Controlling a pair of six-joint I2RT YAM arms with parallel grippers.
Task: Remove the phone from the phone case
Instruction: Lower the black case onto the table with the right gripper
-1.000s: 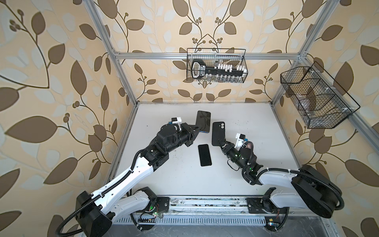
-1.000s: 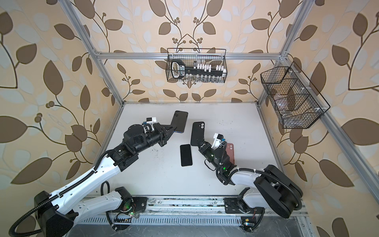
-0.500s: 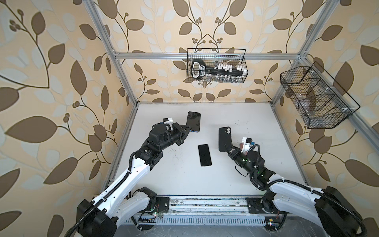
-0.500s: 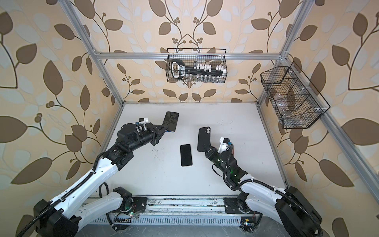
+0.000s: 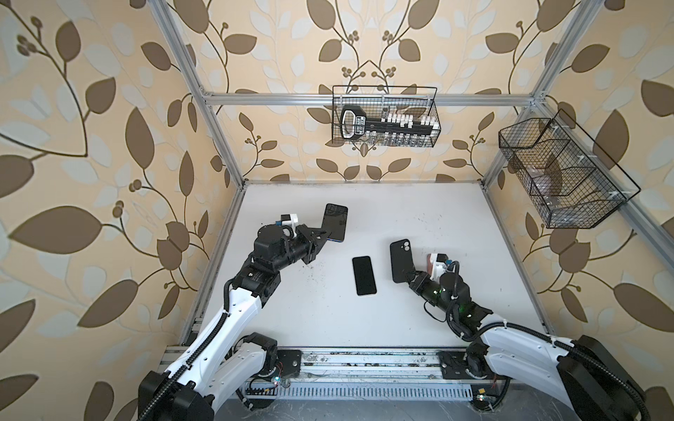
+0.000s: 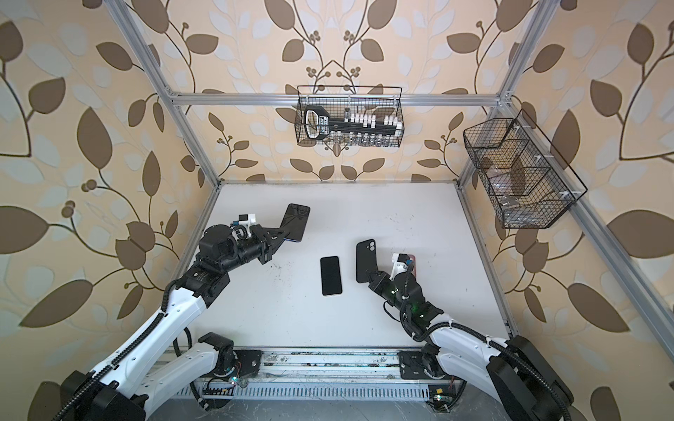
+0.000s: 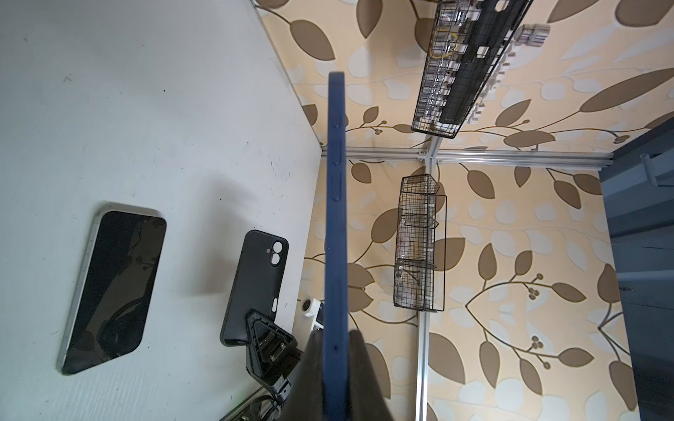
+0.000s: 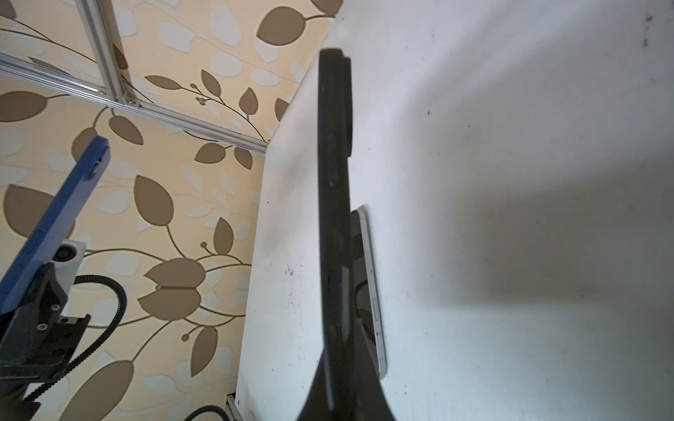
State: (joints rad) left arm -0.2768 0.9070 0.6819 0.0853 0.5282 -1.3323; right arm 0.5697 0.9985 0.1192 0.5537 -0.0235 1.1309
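Blue-framed phone (image 5: 335, 223) is pinched at its lower end by the left claw (image 5: 324, 237) and raised off the white table (image 5: 456, 218). The right claw (image 5: 409, 279) is clamped on a black case (image 5: 400, 260), held roughly flat. Between them, a bare phone (image 5: 364, 275) lies flat on the table, screen up.

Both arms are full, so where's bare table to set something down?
Bare: the back of the table along the rear wall, and the front stretch between the loose phone and the rail. Crowded: between that phone and the black case.
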